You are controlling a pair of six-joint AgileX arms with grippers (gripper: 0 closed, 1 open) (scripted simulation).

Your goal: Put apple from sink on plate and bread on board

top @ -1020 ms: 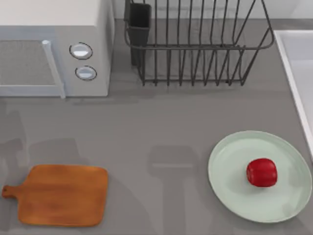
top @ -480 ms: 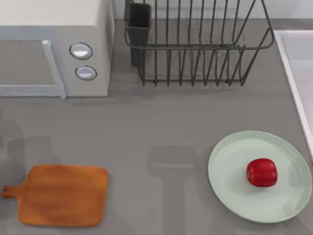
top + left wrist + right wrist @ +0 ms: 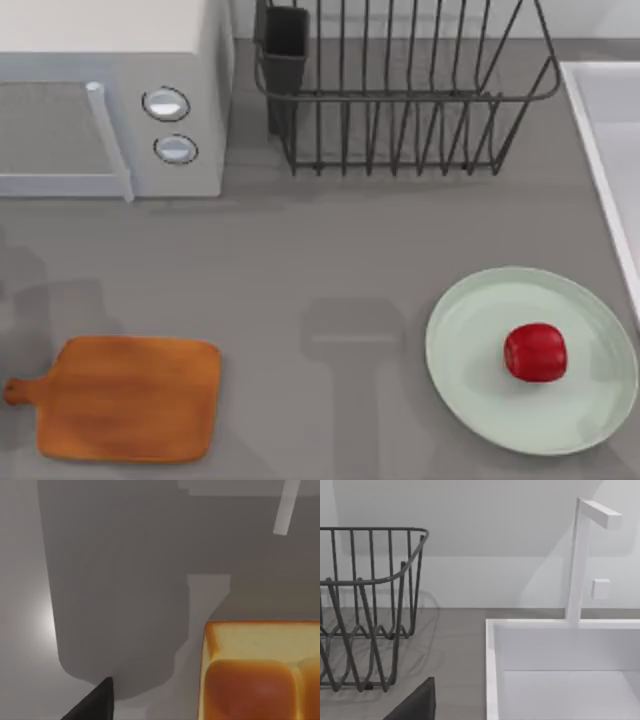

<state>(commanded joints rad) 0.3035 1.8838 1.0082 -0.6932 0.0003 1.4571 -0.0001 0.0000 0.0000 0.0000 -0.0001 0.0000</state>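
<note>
The red apple [image 3: 535, 351] lies on the mint-green plate [image 3: 470, 340] at the table's right front. The wooden board [image 3: 130, 398] lies bare at the left front, its handle pointing left. The sink [image 3: 600, 110] runs along the right edge, and its white rim [image 3: 492, 670] is close in the right wrist view. The golden bread [image 3: 260, 675] sits on the grey surface in the left wrist view, just beside the dark tip of my left gripper [image 3: 95, 705]. A dark part of my right gripper [image 3: 417, 705] hangs over the counter between rack and sink.
A white microwave [image 3: 110, 100] stands at the back left. A dark wire dish rack [image 3: 400, 90] with a cup holder stands at the back middle, also seen as the rack [image 3: 365, 605] in the right wrist view. A white faucet [image 3: 580, 555] rises behind the sink.
The arm shadow on the table's left side has slid further left. Apple, plate and board have not moved.
</note>
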